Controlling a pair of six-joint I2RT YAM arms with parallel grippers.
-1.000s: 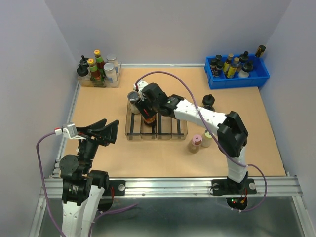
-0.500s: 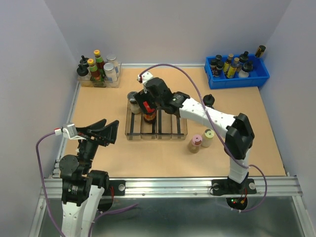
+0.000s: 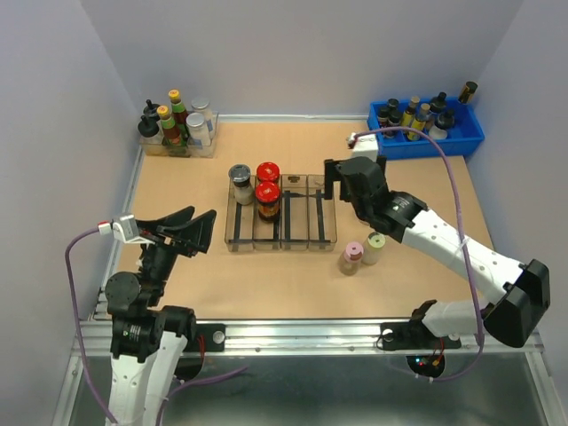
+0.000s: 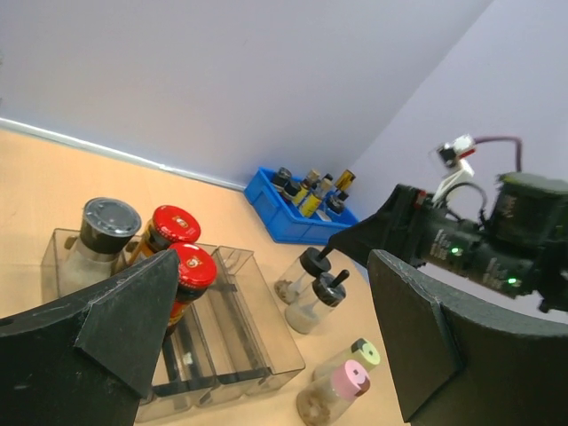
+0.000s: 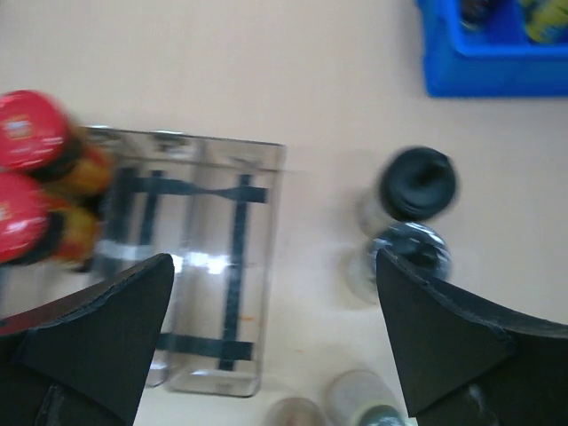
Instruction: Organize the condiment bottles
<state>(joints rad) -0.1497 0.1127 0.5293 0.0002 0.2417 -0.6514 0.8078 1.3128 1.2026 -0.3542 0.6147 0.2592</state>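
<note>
A clear divided tray [image 3: 311, 222] holds a grey-lidded jar [image 3: 240, 177] in its left slot. Two red-lidded jars [image 3: 268, 171] [image 3: 267, 193] stand one behind the other in the slot beside it. The pink-capped jar [image 3: 353, 257] and pale-yellow-capped jar [image 3: 374, 247] stand on the table off the tray's front right corner. Two black-knob jars [image 5: 417, 182] [image 5: 408, 253] stand right of the tray; my right arm hides them from above. My right gripper [image 3: 342, 186] hangs open and empty between the tray's right end and these jars. My left gripper [image 3: 191, 229] is open and empty at the near left.
A blue bin [image 3: 426, 142] of slim dark bottles sits at the back right. At the back left corner a clear holder [image 3: 202, 146] carries taller bottles. Walls close in the table on the left, back and right.
My right gripper has opened and let go of the front red-lidded jar in the tray, then swung right and away from it. The left arm has hardly moved.
</note>
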